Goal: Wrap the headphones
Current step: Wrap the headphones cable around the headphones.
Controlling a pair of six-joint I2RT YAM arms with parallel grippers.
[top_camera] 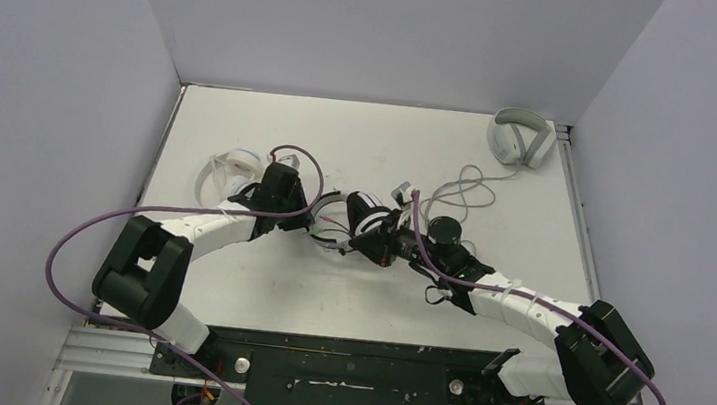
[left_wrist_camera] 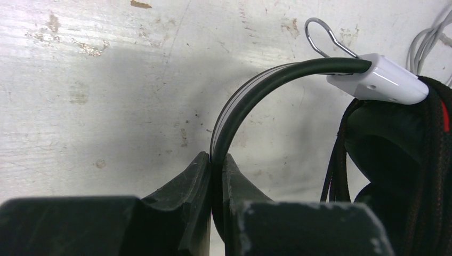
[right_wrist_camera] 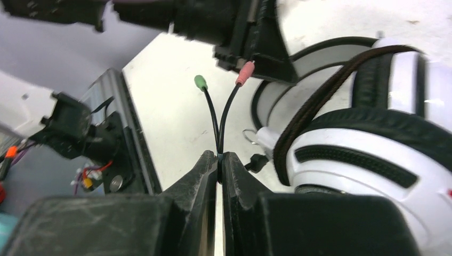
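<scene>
The black-and-white headset (top_camera: 366, 209) lies mid-table between both arms. My left gripper (left_wrist_camera: 217, 160) is shut on its thin black headband (left_wrist_camera: 250, 96), just short of the white slider (left_wrist_camera: 381, 80) and the black ear cushion (left_wrist_camera: 394, 144). My right gripper (right_wrist_camera: 219, 157) is shut on the black cable (right_wrist_camera: 223, 122) where it splits into a green plug (right_wrist_camera: 200, 81) and a pink plug (right_wrist_camera: 244, 73), beside the white ear cup (right_wrist_camera: 362, 160). Braided cable (right_wrist_camera: 314, 106) runs over that cup. The small white on-ear pair (top_camera: 227, 171) lies left of my left gripper (top_camera: 300, 219).
A light grey over-ear pair (top_camera: 520, 137) sits at the back right corner, its grey cable (top_camera: 467, 187) looping toward the middle. A black round part (top_camera: 447, 230) is on my right gripper (top_camera: 386, 243). The table's black front rail (right_wrist_camera: 128, 138) is to the left in the right wrist view.
</scene>
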